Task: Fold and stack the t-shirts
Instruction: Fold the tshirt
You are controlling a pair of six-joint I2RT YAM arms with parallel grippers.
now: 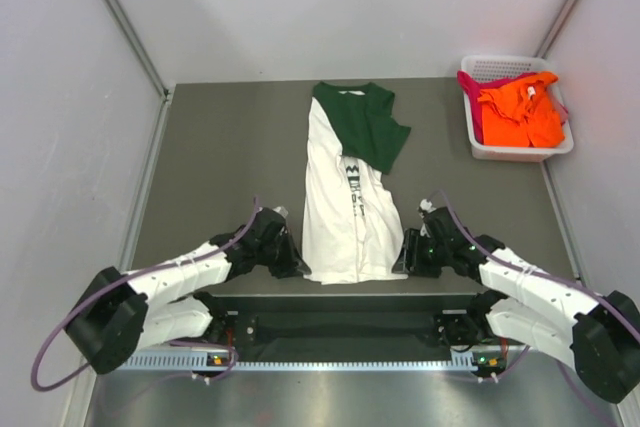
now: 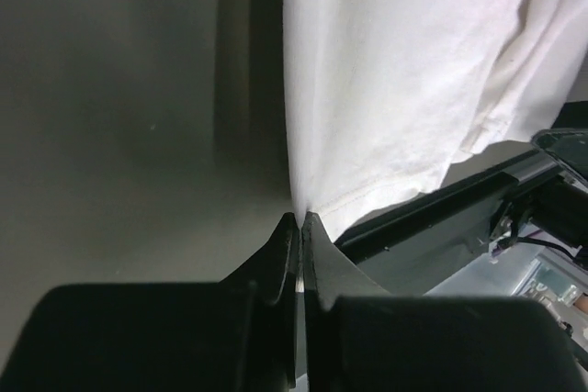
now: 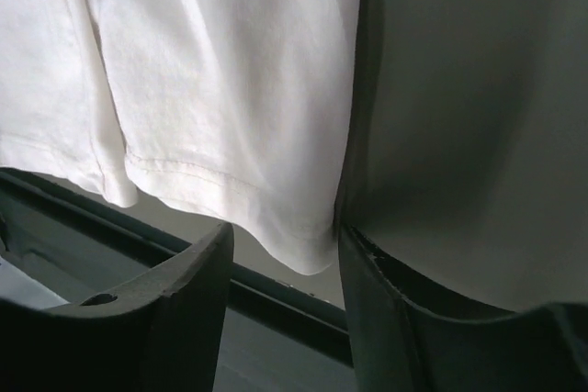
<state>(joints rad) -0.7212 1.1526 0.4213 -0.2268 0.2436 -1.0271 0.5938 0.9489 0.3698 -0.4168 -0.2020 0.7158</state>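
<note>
From above, the white t-shirt point(image 1: 345, 217) lies as a long narrow strip down the middle of the dark grey worktop point(image 1: 230, 167). Its dark green part is folded over the far end, and black print shows along the centre crease. The hem sits at the near edge, with the left end effector point(image 1: 288, 259) at one hem corner and the right end effector point(image 1: 408, 252) at the other. Only this view shows the white lattice basket point(image 1: 500, 152) at the far right corner. It holds a crumpled orange t-shirt point(image 1: 520, 112), with a magenta t-shirt point(image 1: 472, 87) beneath and behind it.

The left wrist camera gives what the overhead cannot. The left end effector point(image 2: 301, 218) is clenched, its black fingers pressed together. The hem corner of the white t-shirt point(image 2: 395, 71) runs straight into the seam between the tips, apparently pinched there. The cloth is smooth and matte, with soft lengthwise folds and a stitched hem.

The right wrist camera shows the right end effector point(image 3: 285, 231) released, its two dark fingers standing apart. The other hem corner of the white t-shirt point(image 3: 211, 71) hangs in the gap between them. A double line of stitching shows along the hem, and layered edges overlap on the left.
</note>
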